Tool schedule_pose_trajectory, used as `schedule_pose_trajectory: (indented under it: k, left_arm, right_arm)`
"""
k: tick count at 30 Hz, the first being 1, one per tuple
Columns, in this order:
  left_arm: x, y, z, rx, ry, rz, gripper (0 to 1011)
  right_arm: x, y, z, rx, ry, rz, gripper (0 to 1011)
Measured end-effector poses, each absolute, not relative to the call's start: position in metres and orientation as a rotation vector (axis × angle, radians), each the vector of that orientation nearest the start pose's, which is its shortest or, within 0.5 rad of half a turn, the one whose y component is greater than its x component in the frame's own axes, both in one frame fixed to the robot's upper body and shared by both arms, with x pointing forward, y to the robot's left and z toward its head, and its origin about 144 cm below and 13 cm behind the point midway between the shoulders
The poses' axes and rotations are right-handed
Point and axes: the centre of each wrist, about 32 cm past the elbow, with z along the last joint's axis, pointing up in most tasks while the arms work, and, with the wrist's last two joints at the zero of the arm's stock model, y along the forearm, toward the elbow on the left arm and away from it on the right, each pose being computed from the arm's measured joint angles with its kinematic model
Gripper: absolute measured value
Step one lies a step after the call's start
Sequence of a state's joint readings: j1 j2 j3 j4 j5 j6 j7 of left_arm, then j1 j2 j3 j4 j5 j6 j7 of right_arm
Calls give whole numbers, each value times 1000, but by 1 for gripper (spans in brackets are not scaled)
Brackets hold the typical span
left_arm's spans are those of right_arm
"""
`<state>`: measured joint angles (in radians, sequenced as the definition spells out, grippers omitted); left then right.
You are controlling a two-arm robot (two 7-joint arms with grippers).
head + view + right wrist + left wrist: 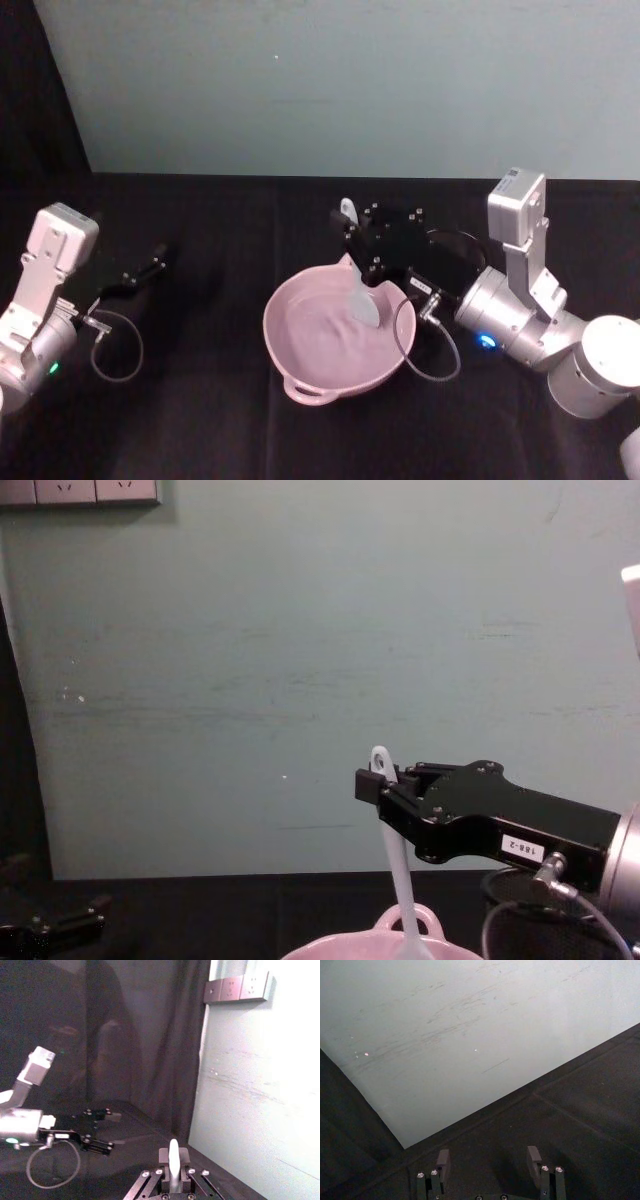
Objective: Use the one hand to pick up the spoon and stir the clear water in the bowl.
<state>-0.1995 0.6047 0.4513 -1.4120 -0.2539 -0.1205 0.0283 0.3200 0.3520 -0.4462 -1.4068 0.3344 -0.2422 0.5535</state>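
Bowl (277,318) — spoon (363,300) dips by far rim | right gripper (372,780) fingers clamp it | left gripper (487,1161) fingers apart

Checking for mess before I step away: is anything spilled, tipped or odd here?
Nothing stands out. The bowl sits upright, no spill visible on the table; the right hand holds the spoon, blade in the bowl. The left hand is parked open at the left.

Both arms look alike — the flat black right gripper (372,780) is studded with small silver screws (481,769) and carries a white label (522,846) reading 188-2. The black left gripper (158,256) matches it. Behind each sit a silver cylindrical wrist (505,325), a looping grey cable (432,352) and a pale boxy camera housing (517,205) — blue light right, green left.
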Motion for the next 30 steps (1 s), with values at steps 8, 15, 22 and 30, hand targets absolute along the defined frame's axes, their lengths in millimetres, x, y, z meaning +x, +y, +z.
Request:
schedule_pose_trajectory:
  k: [8,15,22,30]
  left_arm:
    - [489,310,1140,304,-285,1248,1005]
    - [489,310,1140,305,-285,1248,1005]
    - [489,310,1140,304,-285,1248,1005]
    - [489,310,1140,304,-285,1248,1005]
  right_arm:
    - [517,-206,1173,99,-236,-600,119]
    - [519,-189,1168,116,-211,-545,119]
    - [527,-174,1167,138,-212,-519,119]
    - [541,-166,1168,149,-244,-537,119]
